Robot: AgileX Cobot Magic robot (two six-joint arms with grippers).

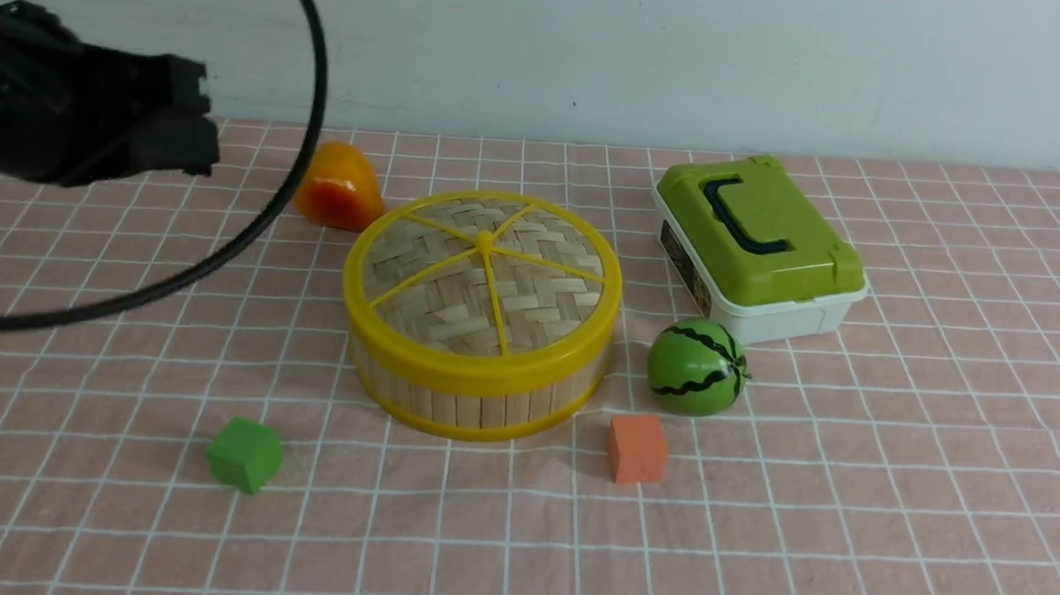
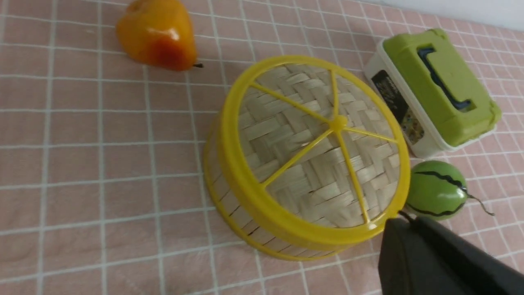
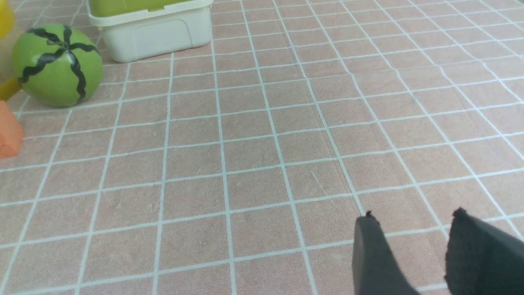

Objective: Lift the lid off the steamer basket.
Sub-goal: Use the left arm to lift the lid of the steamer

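Note:
The steamer basket (image 1: 477, 403) stands mid-table, a low round tub with a bamboo-slat wall and yellow rims. The lid (image 1: 484, 272), woven bamboo with a yellow rim, spokes and centre knob, sits on top of it. My left gripper (image 1: 196, 121) hovers high at the far left, well apart from the basket. In the left wrist view its fingers (image 2: 405, 223) lie together, shut and empty, with the lid (image 2: 319, 147) and the basket wall (image 2: 229, 200) ahead of them. My right gripper (image 3: 414, 215) is open and empty over bare cloth; it is out of the front view.
An orange-yellow pear (image 1: 339, 186) lies behind the basket on the left. A white box with a green lid (image 1: 758, 247) stands at the right. A toy watermelon (image 1: 696, 367), an orange cube (image 1: 637, 448) and a green cube (image 1: 245, 454) lie near the basket. A black cable (image 1: 249, 225) loops at the left.

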